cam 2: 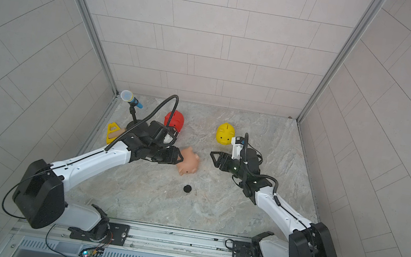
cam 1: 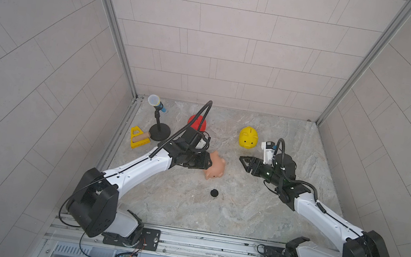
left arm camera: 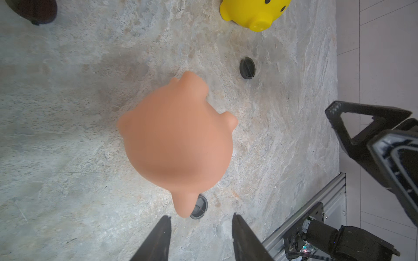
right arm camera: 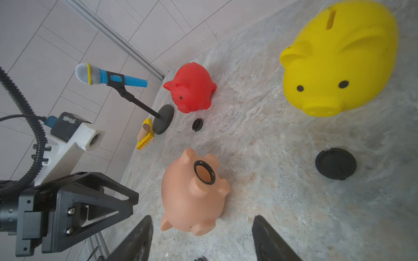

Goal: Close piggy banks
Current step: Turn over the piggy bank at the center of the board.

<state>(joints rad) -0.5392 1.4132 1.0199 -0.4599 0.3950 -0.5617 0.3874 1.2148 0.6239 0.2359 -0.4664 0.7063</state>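
Note:
The peach-pink piggy bank (cam 1: 216, 167) (cam 2: 190, 162) lies on its side mid-table, and its round belly hole (right arm camera: 204, 172) is uncovered. My left gripper (cam 1: 208, 163) (left arm camera: 200, 226) is open just short of the pig's rear, with nothing between its fingers. My right gripper (cam 1: 241, 160) (right arm camera: 202, 228) is open on the pig's other side, a little away from it. The red piggy bank (cam 1: 198, 122) (right arm camera: 191, 88) and the yellow piggy bank (cam 1: 248, 138) (right arm camera: 339, 58) stand upright at the back. A black round plug (cam 1: 214, 193) (cam 2: 187, 188) lies in front of the pink pig.
More black plugs lie on the marble top: one (right arm camera: 197, 124) near the red pig, one (right arm camera: 336, 163) near the yellow pig. A toy microphone on a stand (cam 1: 157, 116) and a yellow triangular toy (cam 1: 138, 138) sit at the back left. Tiled walls close three sides.

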